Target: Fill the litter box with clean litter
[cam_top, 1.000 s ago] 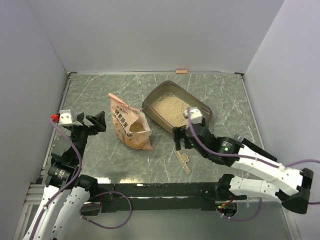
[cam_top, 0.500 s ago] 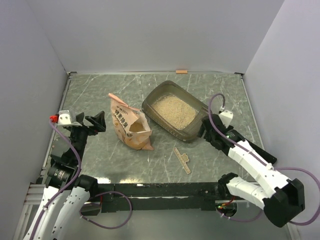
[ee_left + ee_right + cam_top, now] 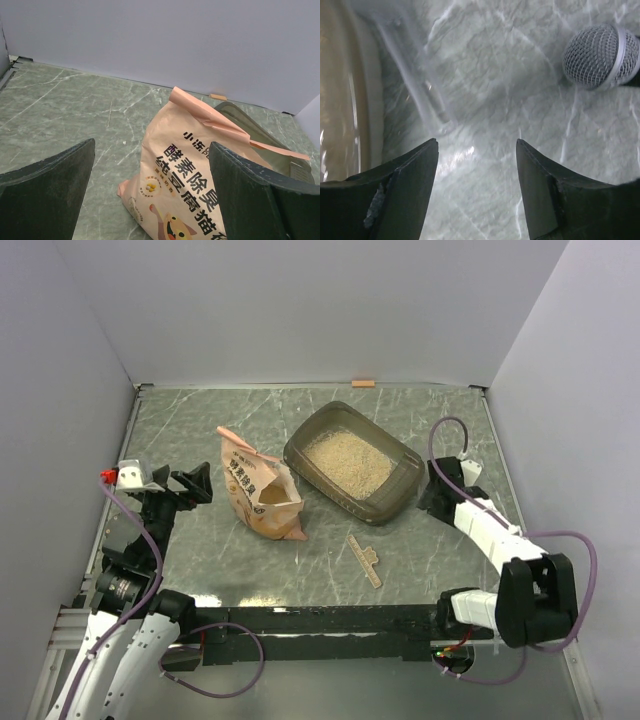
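The dark translucent litter box (image 3: 400,502) lies right of centre with pale beige litter (image 3: 348,460) spread in it; its wall shows at the left of the right wrist view (image 3: 350,100). The orange-pink litter bag (image 3: 260,490) lies left of it, mouth open toward the front, and shows in the lower middle of the left wrist view (image 3: 200,180). My left gripper (image 3: 195,483) is open and empty, left of the bag. My right gripper (image 3: 432,492) is open and empty over bare table (image 3: 485,165), just right of the box.
A tan strip (image 3: 365,558) lies on the table in front of the box. A small orange tab (image 3: 363,383) sits at the back wall. A metal mesh ball (image 3: 600,56) shows at the right wrist view's top right. White walls enclose the table.
My right arm has drawn back from the box's front edge and swung to the right side of the box. The left arm, bag and box have not moved.
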Controlling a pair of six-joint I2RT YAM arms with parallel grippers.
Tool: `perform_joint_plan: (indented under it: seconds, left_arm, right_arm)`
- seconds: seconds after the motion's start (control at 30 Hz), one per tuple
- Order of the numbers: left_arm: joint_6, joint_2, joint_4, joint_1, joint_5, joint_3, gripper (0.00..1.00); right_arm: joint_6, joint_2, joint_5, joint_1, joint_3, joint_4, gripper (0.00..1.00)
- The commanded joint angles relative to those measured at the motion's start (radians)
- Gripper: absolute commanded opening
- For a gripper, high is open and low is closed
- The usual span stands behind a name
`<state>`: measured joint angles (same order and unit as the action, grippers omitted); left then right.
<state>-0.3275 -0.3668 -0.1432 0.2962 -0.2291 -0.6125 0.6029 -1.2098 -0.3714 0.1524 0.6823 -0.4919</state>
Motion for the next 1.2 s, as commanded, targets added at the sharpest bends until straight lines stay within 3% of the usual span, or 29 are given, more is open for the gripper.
perform_joint_plan:
  seconds: [0.0,0.37,0.73,1.17]
  left_arm:
    - [-0.007,-0.012,0.022,0.001,-0.001,-0.012,0.99]
    - [-0.005,-0.029,0.021,0.001,-0.001,-0.015,0.99]
    - [-0.002,-0.029,0.017,0.001,-0.012,-0.015,0.99]
    - [-0.002,-0.015,0.017,0.001,-0.010,-0.013,0.99]
  right_arm:
    - [-0.045,-0.046,0.046,-0.053,0.059,0.102,0.66]
    - [-0.051,-0.152,0.146,-0.103,0.086,0.180,0.61]
    - [-0.072,-0.318,0.201,-0.103,0.201,0.084,0.59]
    - [-0.072,-0.358,0.252,-0.103,0.189,0.076,0.53]
